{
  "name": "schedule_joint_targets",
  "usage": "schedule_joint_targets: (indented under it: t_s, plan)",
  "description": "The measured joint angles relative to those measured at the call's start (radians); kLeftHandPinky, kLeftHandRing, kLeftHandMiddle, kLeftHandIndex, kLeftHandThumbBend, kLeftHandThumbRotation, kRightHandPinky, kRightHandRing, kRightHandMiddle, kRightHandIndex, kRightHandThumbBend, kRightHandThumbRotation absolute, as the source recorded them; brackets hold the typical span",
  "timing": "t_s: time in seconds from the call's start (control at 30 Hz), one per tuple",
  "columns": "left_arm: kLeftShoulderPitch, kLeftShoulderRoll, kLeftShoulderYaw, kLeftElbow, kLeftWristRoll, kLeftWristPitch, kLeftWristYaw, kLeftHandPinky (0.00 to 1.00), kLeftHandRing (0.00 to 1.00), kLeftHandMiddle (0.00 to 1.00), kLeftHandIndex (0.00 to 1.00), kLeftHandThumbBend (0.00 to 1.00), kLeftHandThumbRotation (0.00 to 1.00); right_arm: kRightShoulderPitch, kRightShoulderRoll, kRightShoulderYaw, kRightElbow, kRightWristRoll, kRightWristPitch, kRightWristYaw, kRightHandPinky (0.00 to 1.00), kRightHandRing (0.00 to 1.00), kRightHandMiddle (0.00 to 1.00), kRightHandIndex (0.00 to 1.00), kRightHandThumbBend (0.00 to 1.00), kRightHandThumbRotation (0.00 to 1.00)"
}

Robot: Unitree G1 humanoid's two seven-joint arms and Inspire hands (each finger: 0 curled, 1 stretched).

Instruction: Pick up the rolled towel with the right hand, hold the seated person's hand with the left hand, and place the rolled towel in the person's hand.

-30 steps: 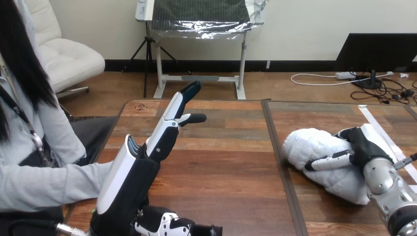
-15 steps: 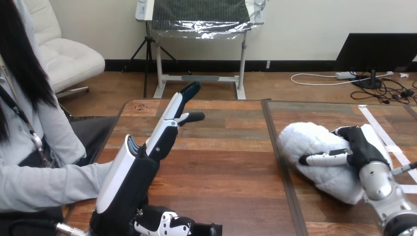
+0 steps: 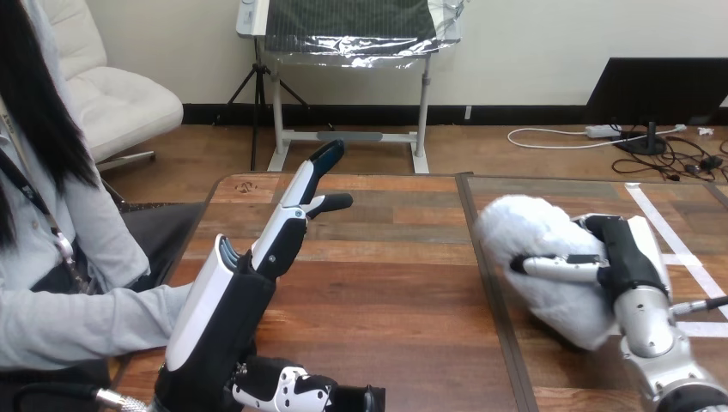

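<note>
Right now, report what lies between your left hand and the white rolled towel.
Head view: only bare wooden table, crossed by a dark seam, separates left hand and white rolled towel.

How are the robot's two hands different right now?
The left hand has straight fingers and holds nothing; the right hand has fingers curled round the rolled towel. The left hand points up and away at the left of the table; the right hand is at its right. Both are black with white shells.
</note>
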Motion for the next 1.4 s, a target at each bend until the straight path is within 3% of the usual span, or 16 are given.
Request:
schedule_joint_targets:
  t_s: [0.27, 0.63, 0.9, 0.93, 1.0, 1.4]
  plan:
    - [0.013, 0.017, -0.008, -0.015, -0.024, 0.031, -0.03, 0.77, 0.9, 0.98, 0.96, 1.0, 0.59, 0.008, 0.028, -0.023, -0.009, 0.032, -0.05, 0.017, 0.36, 0.43, 0.53, 0.5, 0.81, 0.0]
    - [0.024, 0.035, -0.005, -0.044, -0.021, 0.076, -0.049, 0.76, 0.88, 0.95, 0.94, 1.0, 0.49, 0.018, 0.074, -0.072, -0.018, 0.112, -0.125, 0.084, 0.34, 0.41, 0.5, 0.48, 0.79, 0.0]
    - [0.031, 0.033, 0.014, -0.058, 0.024, 0.083, -0.036, 0.71, 0.83, 0.89, 0.87, 1.0, 0.4, 0.018, 0.106, -0.103, -0.02, 0.164, -0.168, 0.131, 0.34, 0.4, 0.49, 0.48, 0.79, 0.0]
    - [0.032, 0.033, 0.035, -0.059, 0.061, 0.083, -0.027, 0.68, 0.8, 0.84, 0.82, 1.0, 0.32, 0.019, 0.124, -0.119, -0.024, 0.182, -0.197, 0.153, 0.34, 0.4, 0.48, 0.47, 0.79, 0.0]
    - [0.032, 0.033, 0.038, -0.059, 0.064, 0.083, -0.025, 0.67, 0.79, 0.83, 0.81, 1.0, 0.3, 0.019, 0.125, -0.119, -0.026, 0.183, -0.199, 0.154, 0.34, 0.4, 0.47, 0.47, 0.8, 0.0]
    - [0.032, 0.032, 0.088, -0.059, 0.154, 0.094, 0.036, 0.68, 0.79, 0.82, 0.8, 1.0, 0.21, 0.028, 0.153, -0.164, -0.049, 0.242, -0.274, 0.213, 0.35, 0.41, 0.47, 0.46, 0.83, 0.0]
